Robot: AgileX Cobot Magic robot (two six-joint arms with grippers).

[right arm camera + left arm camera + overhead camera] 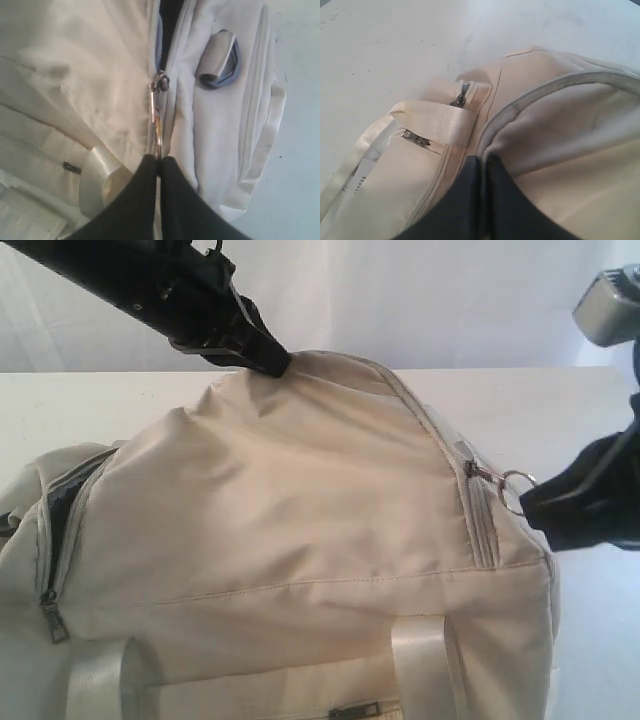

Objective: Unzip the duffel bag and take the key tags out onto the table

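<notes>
The cream duffel bag (300,520) lies on the white table (100,400) and fills most of the exterior view. My left gripper (275,365) is shut on a pinch of the bag's top fabric beside the zipper edge (530,95); in the left wrist view its tips (482,160) close on that cloth. My right gripper (525,505) is shut on the metal ring of the zipper pull (156,127) at the bag's right end. Beyond the slider (160,85) the zipper is parted, and dark lining (170,20) shows. The key tags are hidden.
An end zipper (60,510) on the bag's left stands partly open over dark lining. Pale webbing handles (420,660) hang down the near side, above a pocket zipper (355,710). A strap fitting (220,60) sits at the right end. A white curtain (420,300) hangs behind.
</notes>
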